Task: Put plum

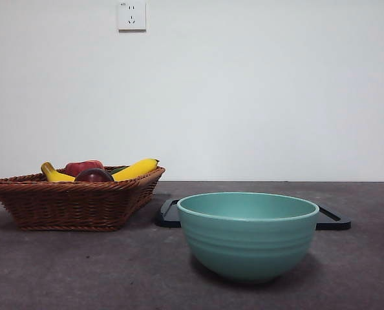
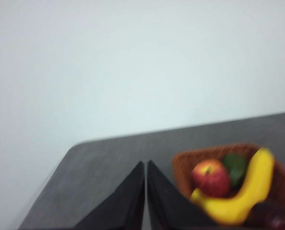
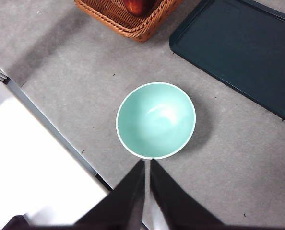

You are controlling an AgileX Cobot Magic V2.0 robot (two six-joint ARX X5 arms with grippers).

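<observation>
The plum (image 1: 94, 175) is a dark maroon fruit lying in the wicker basket (image 1: 69, 203) at the left, in front of a red apple (image 1: 83, 166) and the middle of a curved banana. The blurred left wrist view shows the plum (image 2: 273, 216) at the basket's edge, beyond my left gripper (image 2: 146, 166), which is shut, empty and high above the table. My right gripper (image 3: 147, 163) is also shut and empty, held high, short of the teal bowl (image 3: 156, 120). Neither arm shows in the front view.
The teal bowl (image 1: 247, 236) stands empty in the middle, near the front. A flat dark tray (image 1: 331, 219) lies behind it. The basket also holds a banana (image 1: 135, 169) and a green fruit (image 2: 235, 166). A white surface (image 3: 32, 163) borders the table.
</observation>
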